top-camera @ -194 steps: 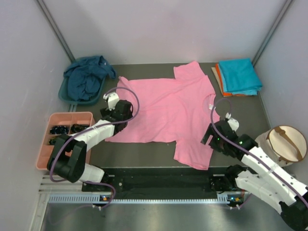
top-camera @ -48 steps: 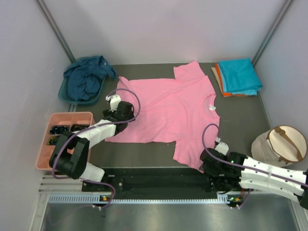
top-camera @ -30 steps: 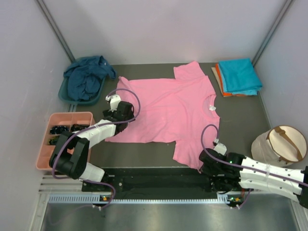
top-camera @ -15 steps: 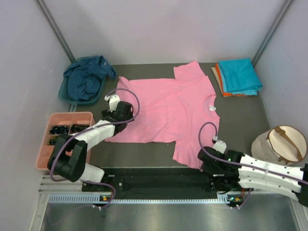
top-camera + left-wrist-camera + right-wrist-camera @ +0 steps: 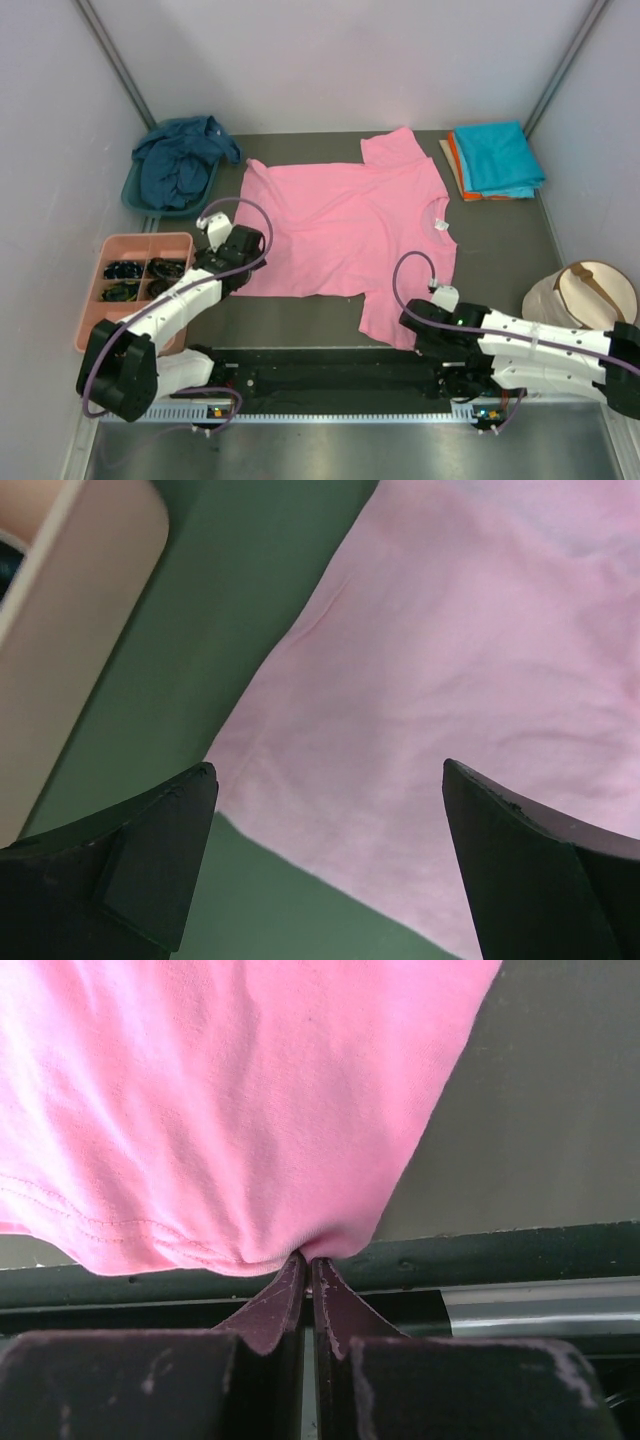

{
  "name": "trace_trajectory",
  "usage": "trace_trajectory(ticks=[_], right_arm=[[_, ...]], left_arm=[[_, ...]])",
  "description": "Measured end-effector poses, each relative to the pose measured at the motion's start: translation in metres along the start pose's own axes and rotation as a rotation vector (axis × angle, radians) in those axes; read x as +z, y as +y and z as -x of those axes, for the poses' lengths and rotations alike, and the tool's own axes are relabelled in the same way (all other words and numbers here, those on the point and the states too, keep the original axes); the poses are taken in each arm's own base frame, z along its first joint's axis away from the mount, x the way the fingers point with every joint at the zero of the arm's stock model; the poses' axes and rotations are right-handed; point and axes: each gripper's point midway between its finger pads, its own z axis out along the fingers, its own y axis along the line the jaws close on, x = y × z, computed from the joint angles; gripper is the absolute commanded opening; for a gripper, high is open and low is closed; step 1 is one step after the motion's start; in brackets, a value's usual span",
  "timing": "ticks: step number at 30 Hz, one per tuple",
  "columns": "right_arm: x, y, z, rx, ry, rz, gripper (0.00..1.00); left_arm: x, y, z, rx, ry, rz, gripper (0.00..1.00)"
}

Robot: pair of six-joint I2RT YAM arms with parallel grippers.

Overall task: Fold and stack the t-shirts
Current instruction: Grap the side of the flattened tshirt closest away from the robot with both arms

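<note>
Grips the sleeve (image 5: 396,312) of the pink shirt (image 5: 340,225) in the just-closed right pincer (image 5: 308,1260). Holds the left pincer (image 5: 327,770) wide open and empty, drawn back over the hem corner. Likely starts the sleeve fold.

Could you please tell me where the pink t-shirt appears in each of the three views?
Top external: pink t-shirt spread flat mid-table.
Left wrist: the shirt fills the upper right, corner under the open left gripper.
Right wrist: the shirt fills the upper left, hem pinched by the right gripper.
Shared landmark: the dark table beside it.
</note>
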Motion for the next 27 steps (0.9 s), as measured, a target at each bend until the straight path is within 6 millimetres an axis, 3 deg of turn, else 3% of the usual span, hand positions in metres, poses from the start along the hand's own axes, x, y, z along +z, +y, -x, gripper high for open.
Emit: trace_trajectory(ticks=[5,9,19,27], right_arm=[[0.000,0.001,0.000,-0.048,0.007,-0.013,0.00],[0.001,0.001,0.001,-0.073,0.009,-0.008,0.00],[0.001,0.000,0.002,-0.098,0.031,0.001,0.00],[0.001,0.000,0.002,-0.101,0.046,0.006,0.00]], left_arm=[[0.002,0.027,-0.042,-0.009,0.103,0.071,0.97],[0.002,0.040,-0.057,-0.024,0.134,0.118,0.96],[0.005,0.055,-0.044,-0.063,0.075,0.194,0.84],[0.014,0.059,-0.051,-0.058,0.107,0.225,0.58]])
